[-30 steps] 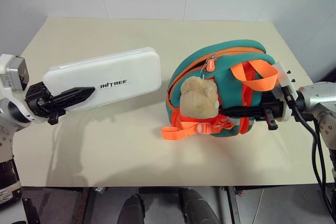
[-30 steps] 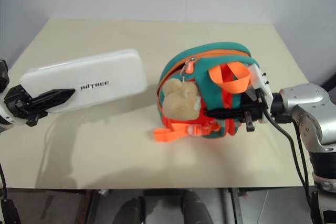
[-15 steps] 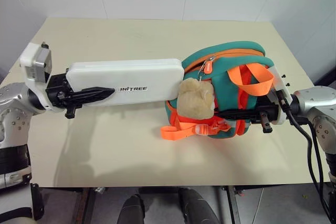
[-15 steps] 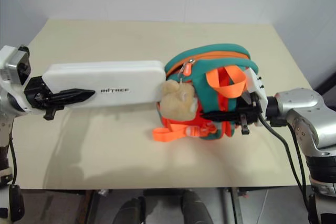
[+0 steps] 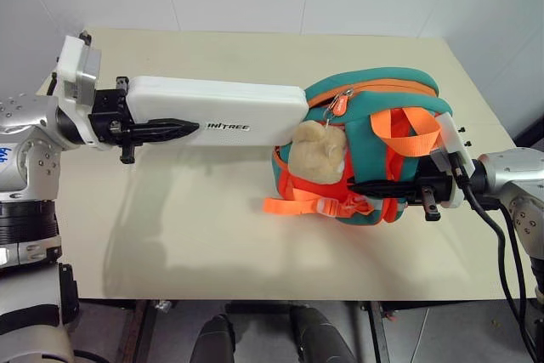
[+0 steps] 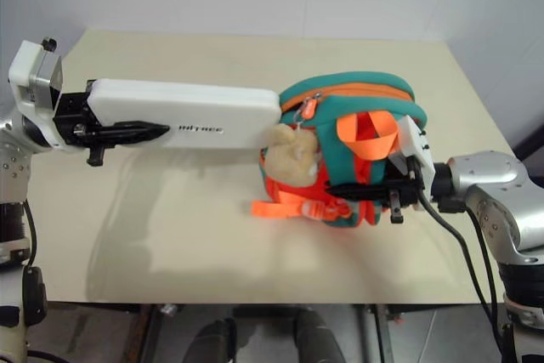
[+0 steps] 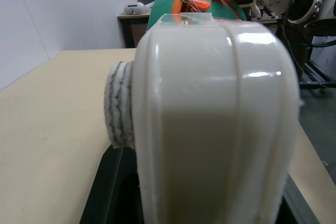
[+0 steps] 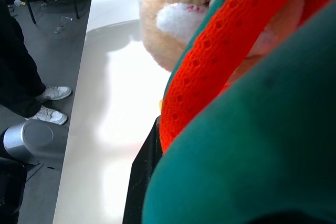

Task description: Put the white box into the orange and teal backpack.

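The bench (image 5: 212,235) carries the orange and teal backpack (image 5: 374,138) near its right edge, where the right gripper (image 5: 361,186), jaws closed on the pack's front by the orange straps, holds it from the right. The white box (image 5: 217,110) hangs level above the bench's left half, one end clamped in the jaws of the left gripper (image 5: 183,127), its far end touching the backpack's zipped top, just above the tan plush toy (image 5: 316,152).

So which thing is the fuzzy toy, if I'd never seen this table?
Start at the beige table and find the orange and teal backpack near its right side. The tan plush toy hangs on the backpack's front, just past the end of the white box. It is the one furry thing.
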